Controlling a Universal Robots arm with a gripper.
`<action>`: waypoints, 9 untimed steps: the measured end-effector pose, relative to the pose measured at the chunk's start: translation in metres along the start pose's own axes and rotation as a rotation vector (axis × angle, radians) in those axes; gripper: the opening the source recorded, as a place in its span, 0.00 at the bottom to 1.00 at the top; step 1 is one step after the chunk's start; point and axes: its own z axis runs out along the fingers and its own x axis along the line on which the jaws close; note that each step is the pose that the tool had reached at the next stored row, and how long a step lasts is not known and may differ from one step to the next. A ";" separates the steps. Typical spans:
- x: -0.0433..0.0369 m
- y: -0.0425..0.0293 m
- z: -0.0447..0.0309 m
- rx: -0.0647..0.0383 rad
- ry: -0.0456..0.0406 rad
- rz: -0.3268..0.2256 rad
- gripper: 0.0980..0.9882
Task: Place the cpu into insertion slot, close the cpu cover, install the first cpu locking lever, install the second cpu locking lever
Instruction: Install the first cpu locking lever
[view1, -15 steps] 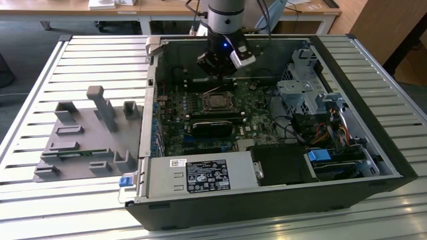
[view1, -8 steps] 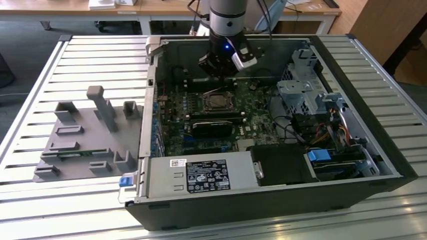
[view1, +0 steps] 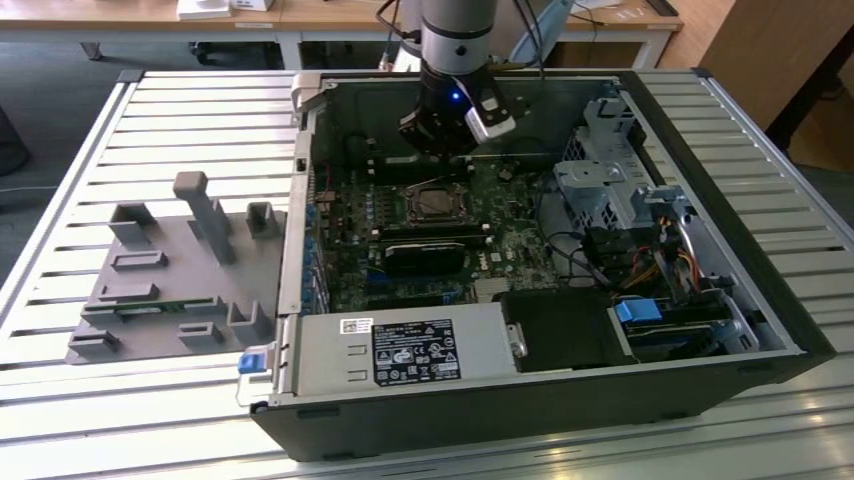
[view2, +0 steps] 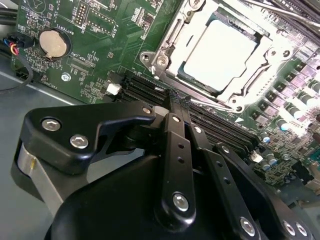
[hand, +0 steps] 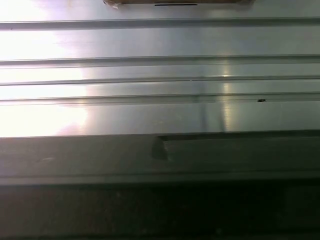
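**Silver desk (view1: 200, 110) with an open computer case (view1: 534, 420) on it**

Long metal slats make up the desk, and the first wrist view looks at those shiny slats (hand: 160, 70) from close by.

The cpu (view2: 220, 52) sits inside the insertion slot (view2: 152, 60) on the green motherboard (view2: 100, 50). In the second wrist view its top looks bright and flat. The cpu cover (view2: 172, 37) lies flat around it, and the chip shows through the big window in the cover. In the exterior view the cpu (view1: 434, 205) is a small square near the middle of the board.

Just beside the slot run long black memory slots (view2: 145, 87). The gripper (view2: 179, 100) hangs over them and touches nothing. Its two black fingers (view2: 175, 145) are pressed close together, with nothing held between them. In the exterior view the gripper (view1: 441, 140) hangs above the board, just behind the slot.

A round coin battery (view2: 52, 42) sits on the board, well away from the slot. A grey power supply box (view1: 400, 350) fills the near corner of the case. On the desk, at the exterior view's left, lies a grey holder plate (view1: 174, 270) with upright posts.
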 end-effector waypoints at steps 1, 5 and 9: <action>-0.0001 0.0000 0.0001 0.000 0.0000 0.000 0.01; -0.0004 0.0000 0.0006 0.000 0.0000 0.000 0.01; -0.0008 0.0000 0.0016 0.000 -0.0001 0.000 0.01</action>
